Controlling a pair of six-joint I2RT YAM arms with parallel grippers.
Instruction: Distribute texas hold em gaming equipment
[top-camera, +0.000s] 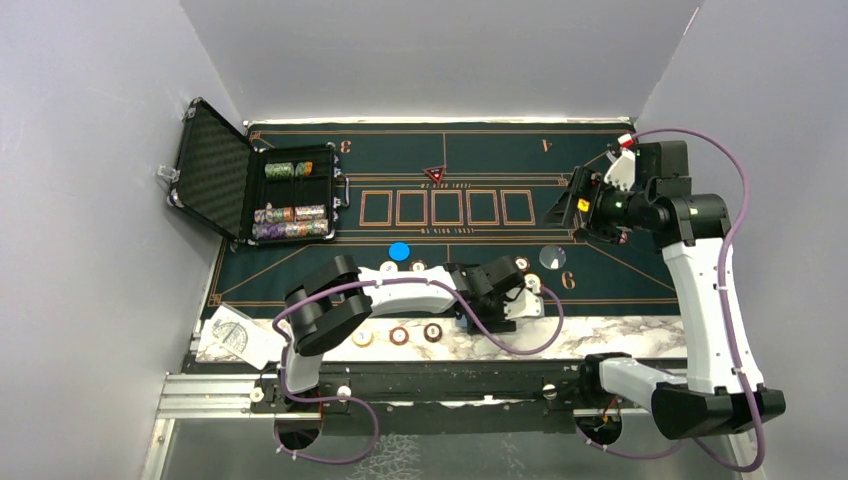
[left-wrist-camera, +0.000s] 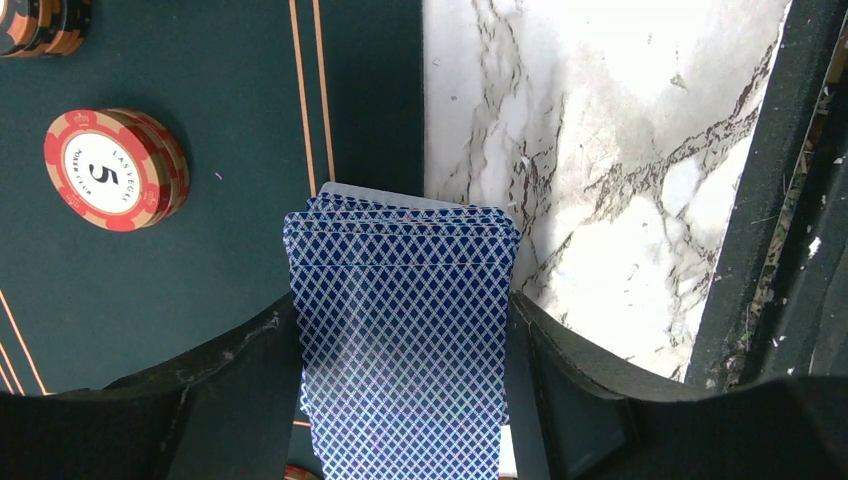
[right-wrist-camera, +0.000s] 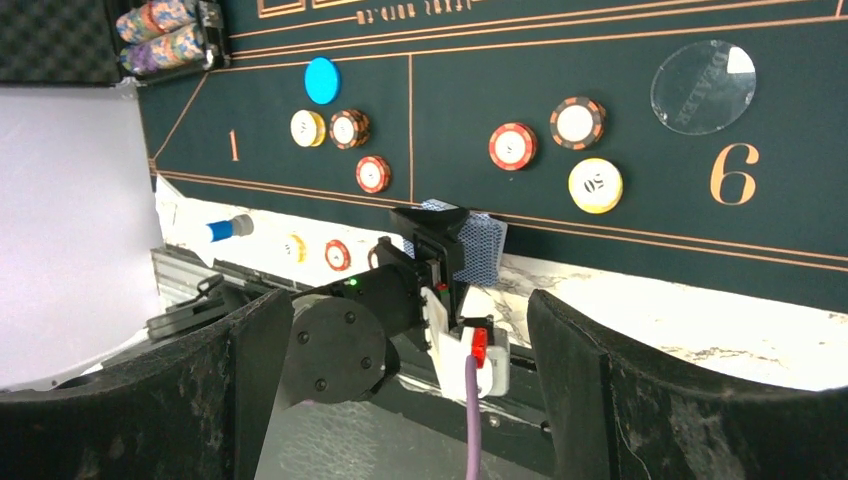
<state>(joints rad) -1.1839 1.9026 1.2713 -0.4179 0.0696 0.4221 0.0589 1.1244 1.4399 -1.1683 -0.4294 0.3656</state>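
Plainly, the left gripper (left-wrist-camera: 402, 312) was clamped on the deck of blue-backed cards (left-wrist-camera: 400, 400), over the seam where green felt mat (left-wrist-camera: 230, 250) met marble tabletop (left-wrist-camera: 600, 150) along the desk's near edge, a red-and-white chip (left-wrist-camera: 105, 170) beside. The right gripper (right-wrist-camera: 408, 300) hung spread and empty near the right edge. Grey walls (top-camera: 120, 100) enclosed the desk; a black case (top-camera: 215, 170) stood open at the far left corner.
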